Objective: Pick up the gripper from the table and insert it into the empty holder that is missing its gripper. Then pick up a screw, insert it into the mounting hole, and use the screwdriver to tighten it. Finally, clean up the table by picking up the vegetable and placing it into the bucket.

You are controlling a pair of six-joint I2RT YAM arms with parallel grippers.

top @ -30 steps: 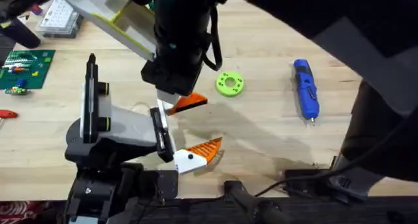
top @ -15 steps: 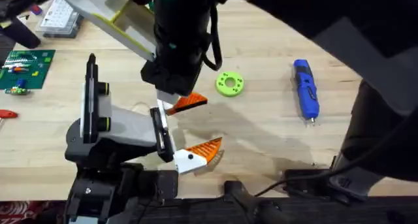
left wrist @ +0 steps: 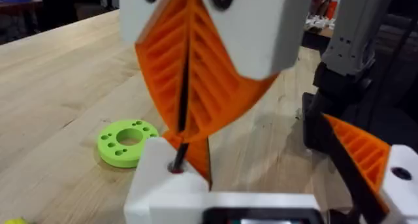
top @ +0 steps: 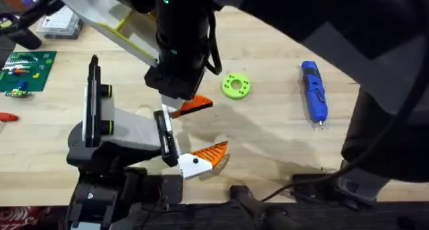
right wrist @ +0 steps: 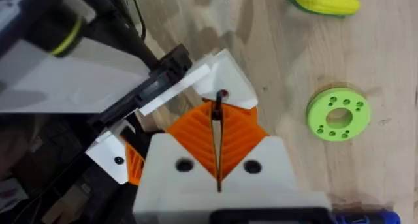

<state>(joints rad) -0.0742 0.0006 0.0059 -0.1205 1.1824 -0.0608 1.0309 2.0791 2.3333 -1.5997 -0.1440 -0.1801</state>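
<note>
Pale wooden desk (top: 268,143) beneath. Right fingers (right wrist: 196,129) are clamped on a thin dark pin at the wedge gripper (top: 196,106), its whitish base just beside the holder (top: 163,129); we would square the base to that bracket, then slide slowly.

Right claw (right wrist: 217,136) pads pressed together beside holder (right wrist: 153,87); green disc (right wrist: 338,113), corn (right wrist: 324,0) on table (right wrist: 287,61).

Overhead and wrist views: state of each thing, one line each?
Right hand: shut on a thin dark pin.
Dark-orange wedge finger: white base at the black bracket.
Ribbed orange finger: mounted.
Blue pen-shaped screwdriver: lying flat, untouched.
Lime-green ring: lying flat.
Yellow corn toy: lying on the wooden table.
</note>
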